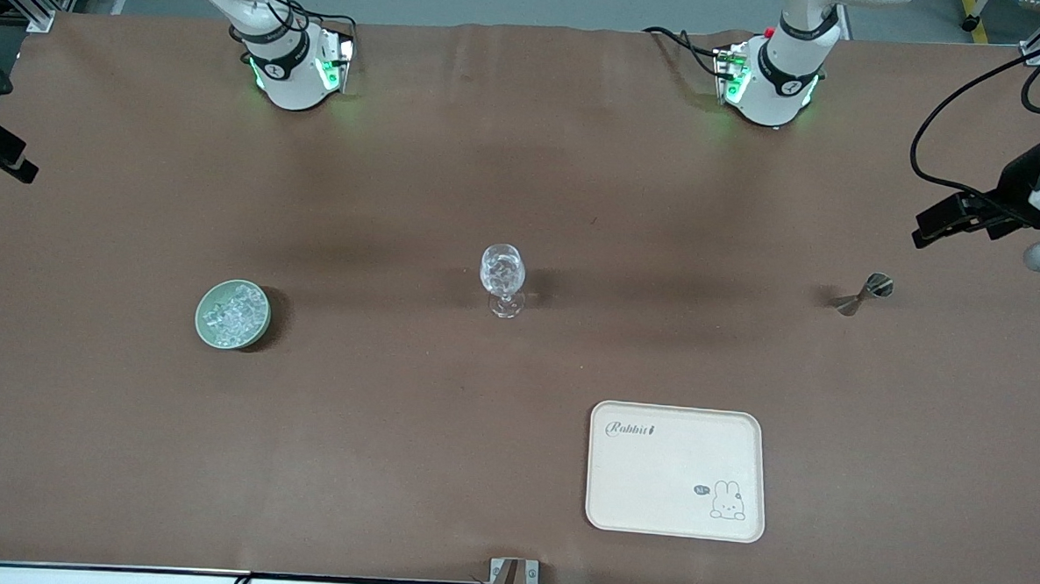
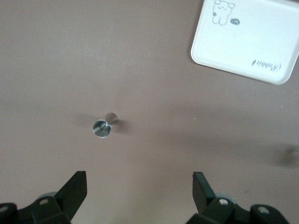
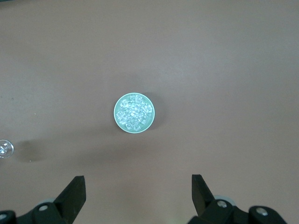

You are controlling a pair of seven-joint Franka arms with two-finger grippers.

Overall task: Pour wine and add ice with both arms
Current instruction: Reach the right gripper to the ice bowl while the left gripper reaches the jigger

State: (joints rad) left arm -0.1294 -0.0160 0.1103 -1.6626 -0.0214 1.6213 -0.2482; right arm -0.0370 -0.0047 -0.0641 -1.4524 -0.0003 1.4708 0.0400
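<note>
A clear stemmed glass (image 1: 503, 274) stands at the table's middle; its edge shows in the right wrist view (image 3: 4, 148). Ice (image 1: 235, 313) fills a pale green bowl (image 1: 206, 305) toward the right arm's end. My right gripper (image 3: 138, 177) is open and empty, high over the table beside the bowl (image 3: 117, 112) of ice (image 3: 134, 113). A small steel measuring cup (image 1: 867, 292) stands toward the left arm's end. My left gripper (image 2: 140, 175) is open and empty, high over the table near the cup (image 2: 101, 128). In the front view the left hand (image 1: 962, 215) shows at the edge.
A cream tray (image 1: 652, 473) with a rabbit drawing lies nearer the front camera than the glass, and it also shows in the left wrist view (image 2: 243, 42). The brown cloth covers the whole table. Cables run along the table's front edge.
</note>
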